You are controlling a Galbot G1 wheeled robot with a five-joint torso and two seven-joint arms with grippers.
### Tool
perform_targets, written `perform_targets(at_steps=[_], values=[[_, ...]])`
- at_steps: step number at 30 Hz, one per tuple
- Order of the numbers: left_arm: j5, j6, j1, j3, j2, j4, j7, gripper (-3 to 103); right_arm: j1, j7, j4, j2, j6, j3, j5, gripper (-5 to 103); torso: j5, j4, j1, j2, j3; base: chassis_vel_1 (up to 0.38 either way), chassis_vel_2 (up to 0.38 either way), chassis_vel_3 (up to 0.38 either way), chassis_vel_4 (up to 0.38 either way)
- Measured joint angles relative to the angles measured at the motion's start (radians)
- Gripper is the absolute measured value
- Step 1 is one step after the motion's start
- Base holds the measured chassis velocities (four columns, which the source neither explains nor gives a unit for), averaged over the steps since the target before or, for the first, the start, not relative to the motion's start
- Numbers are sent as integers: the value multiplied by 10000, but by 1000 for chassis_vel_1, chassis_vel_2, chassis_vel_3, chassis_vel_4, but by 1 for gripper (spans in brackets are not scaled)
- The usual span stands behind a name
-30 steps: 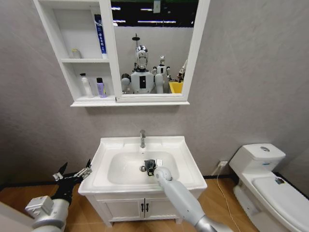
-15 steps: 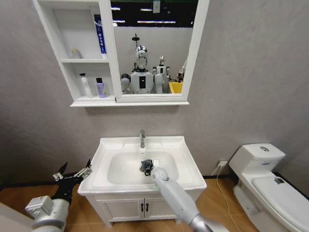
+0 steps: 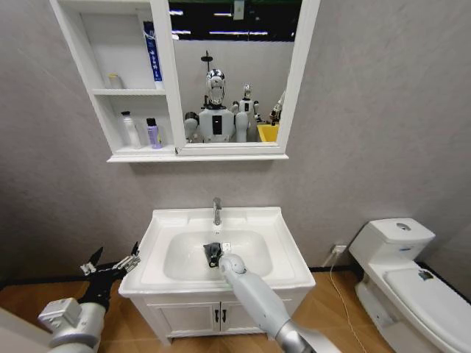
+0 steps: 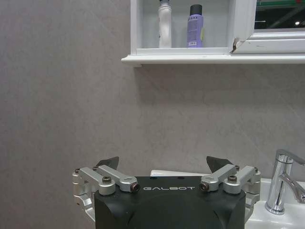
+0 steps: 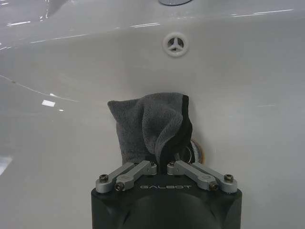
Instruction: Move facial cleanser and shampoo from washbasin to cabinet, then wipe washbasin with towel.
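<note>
Down in the bowl, by the drain: towel point(image 5: 150, 126), a dark grey cloth, bunched and hanging against the white ceramic, pinched at its lower end.
Right gripper point(image 5: 163, 164): reaches into the bowl from the front edge of the washbasin; its fingers are closed tight on the towel, their tips meeting through the cloth. From the head view it sits at point(image 3: 214, 254), near the middle of the bowl, just in front of the tap.
Washbasin point(image 3: 280, 243): white, rectangular, rounded bowl; a round overflow hole point(image 5: 175, 44) shows on the bowl wall past the towel.
Tap point(image 3: 217, 210): chrome, upright at the middle of the back edge.
Left gripper point(image 3: 110, 267): held in the air off the washbasin's left edge, near its front corner, well apart from the towel; fingers point(image 4: 108, 163) spread wide, holding nothing.
Cabinet point(image 3: 114, 92): on the wall above the washbasin, open shelves on the left of the mirror.
Lower shelf: a white bottle point(image 3: 131, 129) and a purple bottle with a dark cap point(image 3: 153, 134) stand upright side by side.
Toilet point(image 3: 401, 276): white, on the floor beyond the washbasin's right edge.
</note>
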Motion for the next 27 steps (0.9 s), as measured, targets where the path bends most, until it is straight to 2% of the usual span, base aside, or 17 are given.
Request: perform_targets(at_steps=[7,17,22,27], values=[[0,0,0,0,0,0,0,100,-145,164,233,-396,-52,119,72,4,1,0,0,1,-1,0,0,0,0],[0,0,0,0,0,0,0,100,-481,495,1215,-1479,-243,323,550,4,-1,-4,0,0,-1,0,0,0,0],[0,0,0,0,0,0,0,100,-494,497,1277,-1521,-269,319,594,4,-1,-4,0,0,-2,0,0,0,0],[0,0,0,0,0,0,0,100,-339,378,887,-1155,-234,216,546,4,-3,-5,0,0,-2,0,0,0,0]])
